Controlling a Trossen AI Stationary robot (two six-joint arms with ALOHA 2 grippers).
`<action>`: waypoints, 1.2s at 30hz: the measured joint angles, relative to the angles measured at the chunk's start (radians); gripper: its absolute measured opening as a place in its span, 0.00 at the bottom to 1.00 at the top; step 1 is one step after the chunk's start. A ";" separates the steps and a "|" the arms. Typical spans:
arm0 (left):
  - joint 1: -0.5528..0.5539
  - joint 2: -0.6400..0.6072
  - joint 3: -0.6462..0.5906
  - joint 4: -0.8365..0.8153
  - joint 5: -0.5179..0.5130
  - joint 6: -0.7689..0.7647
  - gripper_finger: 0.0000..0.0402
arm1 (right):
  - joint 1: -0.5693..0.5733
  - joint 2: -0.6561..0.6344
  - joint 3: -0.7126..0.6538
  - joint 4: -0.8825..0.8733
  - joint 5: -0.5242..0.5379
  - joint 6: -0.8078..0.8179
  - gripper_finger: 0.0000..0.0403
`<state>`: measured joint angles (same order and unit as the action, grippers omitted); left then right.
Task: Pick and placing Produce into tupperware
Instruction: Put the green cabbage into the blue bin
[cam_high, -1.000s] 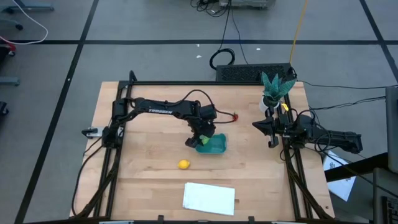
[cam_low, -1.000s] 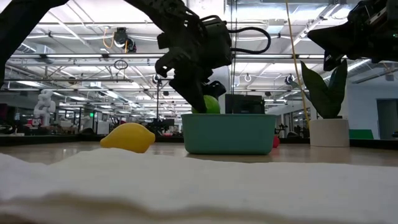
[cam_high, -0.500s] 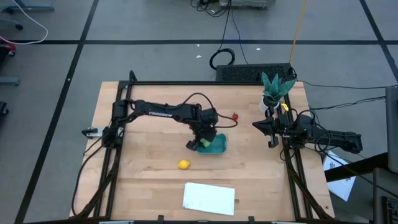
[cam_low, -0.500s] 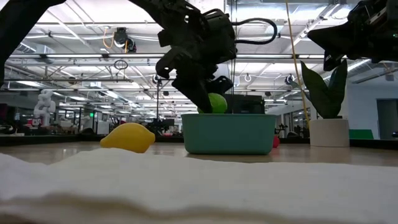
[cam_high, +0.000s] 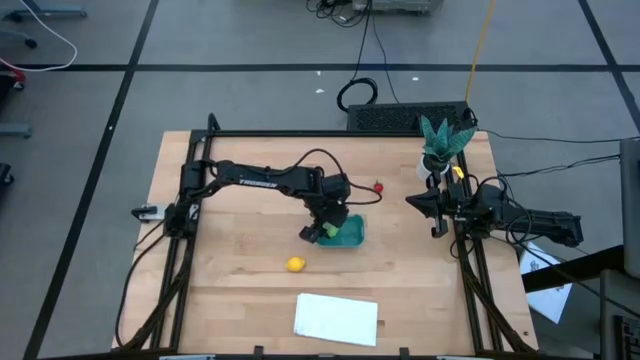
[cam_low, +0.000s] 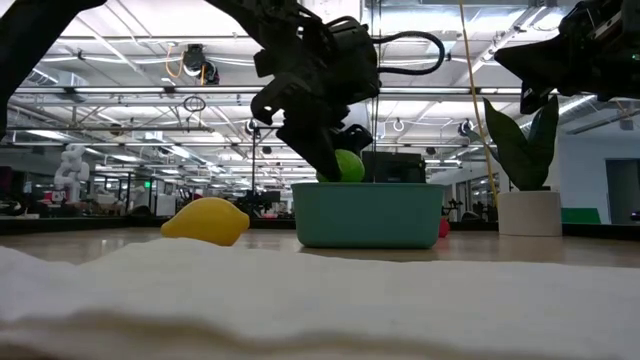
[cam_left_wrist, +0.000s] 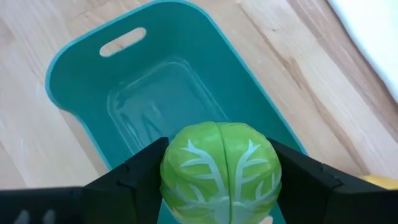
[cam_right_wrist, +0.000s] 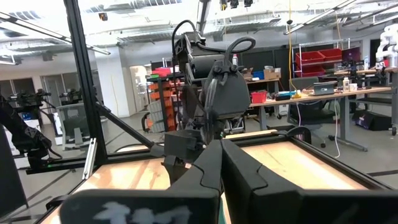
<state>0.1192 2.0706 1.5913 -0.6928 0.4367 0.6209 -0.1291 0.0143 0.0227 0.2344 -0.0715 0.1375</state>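
The wooden table (cam_high: 230, 280) is standing on a grey floor, inside a black frame, and in the low view a big hall with ceiling lights is showing behind it. Nearest to the front edge a flat white sheet (cam_high: 336, 318) is lying on the table. A little farther in, the yellow lemon-like piece (cam_high: 295, 264) is resting on the bare wood, apart from the sheet and apart from the tub.

Behind the lemon, near the middle of the table, the teal-blue tupperware (cam_high: 348, 233) is sitting upright. The left arm is reaching from the left side across the table, and the left pincer (cam_high: 322, 230) is hanging over the tub's left end. Its two dark fingers (cam_left_wrist: 134, 177) are gripping the light-green ball (cam_left_wrist: 221, 171) between them, one on each side. In the low view the ball (cam_low: 346, 165) is showing just above the rim of the tub (cam_low: 368, 214), so it is being held over the tub and not lying in it. The inside of the tub, seen from the left wrist, is holding nothing else.

Farther back, behind the tub, the small red strawberry-like piece (cam_high: 377, 186) is lying on the wood. At the far right corner a teal-leaved potted plant (cam_high: 441, 146) is standing. The right arm is waiting at the right edge of the table, and the right pincer (cam_high: 414, 201) is staying closed with its fingers pressed together
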 joint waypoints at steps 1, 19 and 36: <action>0.000 0.000 0.000 0.005 0.000 0.001 0.61 | 0.000 0.000 0.000 0.000 0.000 0.000 0.00; -0.003 0.061 -0.002 0.006 -0.012 0.021 0.61 | 0.000 0.013 0.000 -0.002 0.000 0.003 0.00; -0.003 0.110 0.000 -0.006 -0.054 0.055 0.61 | 0.000 0.024 0.000 0.002 0.004 0.000 0.00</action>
<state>0.1165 2.1803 1.5917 -0.6983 0.3830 0.6762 -0.1295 0.0379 0.0229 0.2362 -0.0673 0.1375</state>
